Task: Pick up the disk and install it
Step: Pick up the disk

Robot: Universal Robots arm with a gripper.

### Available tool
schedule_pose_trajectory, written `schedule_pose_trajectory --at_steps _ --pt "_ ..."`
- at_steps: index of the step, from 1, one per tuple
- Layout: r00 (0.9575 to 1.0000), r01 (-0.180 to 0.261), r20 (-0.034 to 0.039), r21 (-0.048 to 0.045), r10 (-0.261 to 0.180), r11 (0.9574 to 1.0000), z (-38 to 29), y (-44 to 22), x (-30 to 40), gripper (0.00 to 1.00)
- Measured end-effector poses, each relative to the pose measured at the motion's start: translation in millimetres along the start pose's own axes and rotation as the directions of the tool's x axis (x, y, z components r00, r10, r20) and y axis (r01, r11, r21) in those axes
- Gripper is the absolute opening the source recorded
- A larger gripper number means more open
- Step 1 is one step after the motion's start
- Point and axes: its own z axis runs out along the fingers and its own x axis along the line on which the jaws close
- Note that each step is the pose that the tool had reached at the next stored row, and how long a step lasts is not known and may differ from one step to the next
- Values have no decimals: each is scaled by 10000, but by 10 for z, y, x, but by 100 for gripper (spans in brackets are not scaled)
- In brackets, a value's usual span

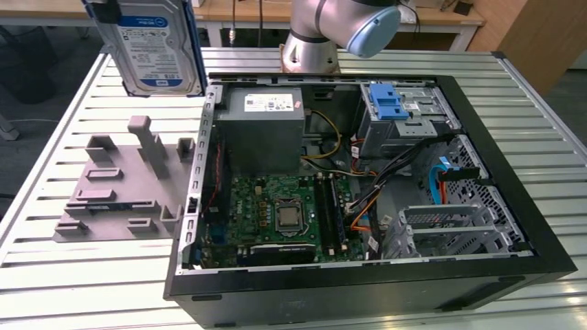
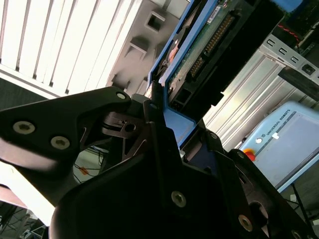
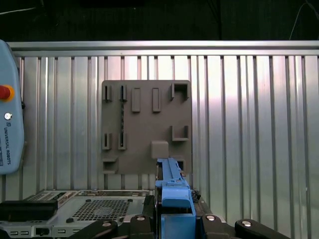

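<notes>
We are watching the claw clenching on the disk. In the second wrist view its black fingers are closing from both sides on the disk's blue rail frame, and the frame is filling the narrow gap between them. In the first wrist view the claw is gripping that frame edge-on, high over a grey fixture plate.

In the exterior view the disk is hanging upright in the air, its white-and-blue label facing us. It is sitting at about eleven o'clock from the open computer case, lifted well clear of the fixture plate, which is lying at nine o'clock just beside the case.

The worktop is showing as slatted aluminium, and it is carrying both the case and the plate. The arm's base is standing at twelve o'clock behind the case. Inside the case we are seeing a green motherboard toward six o'clock, a grey power supply box toward eleven, and a blue plastic latch sitting on the drive cage toward one o'clock.

A pale blue teach pendant is appearing beside the worktop in both wrist views. Beyond the worktop, wooden furniture is standing at one o'clock.
</notes>
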Motion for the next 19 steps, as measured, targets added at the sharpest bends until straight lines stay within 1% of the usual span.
schedule_pose_trajectory --at_steps 19 --pt "10000 0 1 1 0 10000 -1 -68 -2 36"
